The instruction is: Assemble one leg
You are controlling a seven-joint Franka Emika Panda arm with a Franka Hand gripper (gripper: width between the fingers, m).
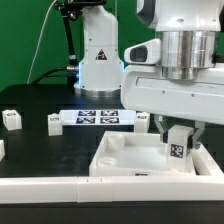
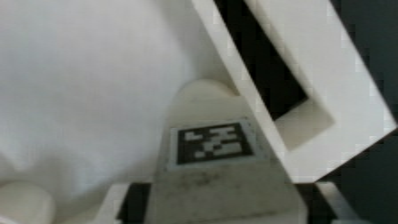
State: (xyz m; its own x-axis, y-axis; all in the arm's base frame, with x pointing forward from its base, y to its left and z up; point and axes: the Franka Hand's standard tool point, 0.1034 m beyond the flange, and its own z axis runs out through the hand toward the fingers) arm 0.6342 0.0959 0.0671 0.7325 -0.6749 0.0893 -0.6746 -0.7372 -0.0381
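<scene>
My gripper (image 1: 178,140) is shut on the leg (image 1: 178,147), a chunky white peg with a black-and-white tag on its side. It holds the leg upright over the near right corner of the white square tabletop panel (image 1: 125,158); I cannot tell whether the leg touches it. In the wrist view the leg (image 2: 214,150) fills the middle with its tag facing the camera, and the dark fingers (image 2: 143,200) press on both its sides. The panel (image 2: 89,90) lies behind it.
The marker board (image 1: 95,118) lies behind the panel. Two more white legs (image 1: 11,121) (image 1: 53,122) stand at the exterior view's left. A white rail (image 1: 60,188) runs along the front edge. The arm's base (image 1: 97,55) stands at the back.
</scene>
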